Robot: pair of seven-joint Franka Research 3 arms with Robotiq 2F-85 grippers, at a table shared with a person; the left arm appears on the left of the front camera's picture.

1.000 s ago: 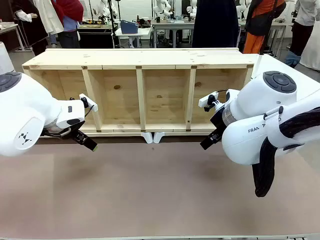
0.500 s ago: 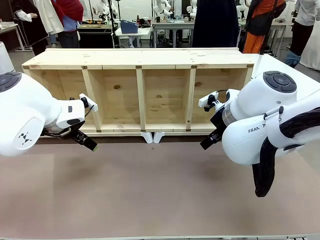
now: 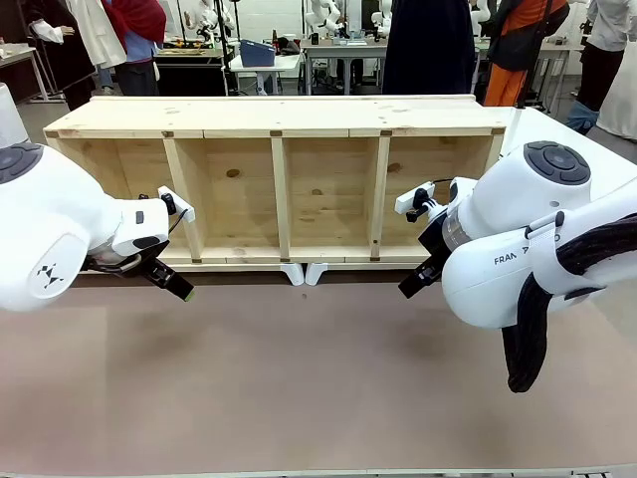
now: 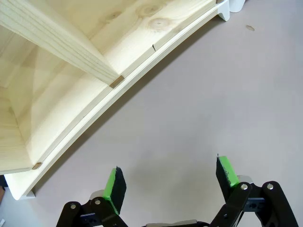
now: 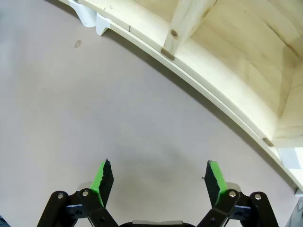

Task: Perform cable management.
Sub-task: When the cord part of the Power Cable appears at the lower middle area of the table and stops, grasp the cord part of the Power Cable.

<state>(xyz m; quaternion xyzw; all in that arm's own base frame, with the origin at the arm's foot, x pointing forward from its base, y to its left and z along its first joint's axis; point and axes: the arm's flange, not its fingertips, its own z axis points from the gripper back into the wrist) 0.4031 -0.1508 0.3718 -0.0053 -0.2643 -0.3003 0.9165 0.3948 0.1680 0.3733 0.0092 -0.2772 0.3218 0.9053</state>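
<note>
Spread apart and holding nothing over the bare table: left fingers, right fingers, both before the wooden shelf. Position of cable: cannot tell. Expect it light, limp, slippery; pinch crosswise near one end.

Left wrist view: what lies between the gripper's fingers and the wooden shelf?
Bare tabletop alone, between left gripper and shelf; the left wrist view shows it.

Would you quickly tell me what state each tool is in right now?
Left tool: open, holding nothing.
Right tool: open, holding nothing.
</note>
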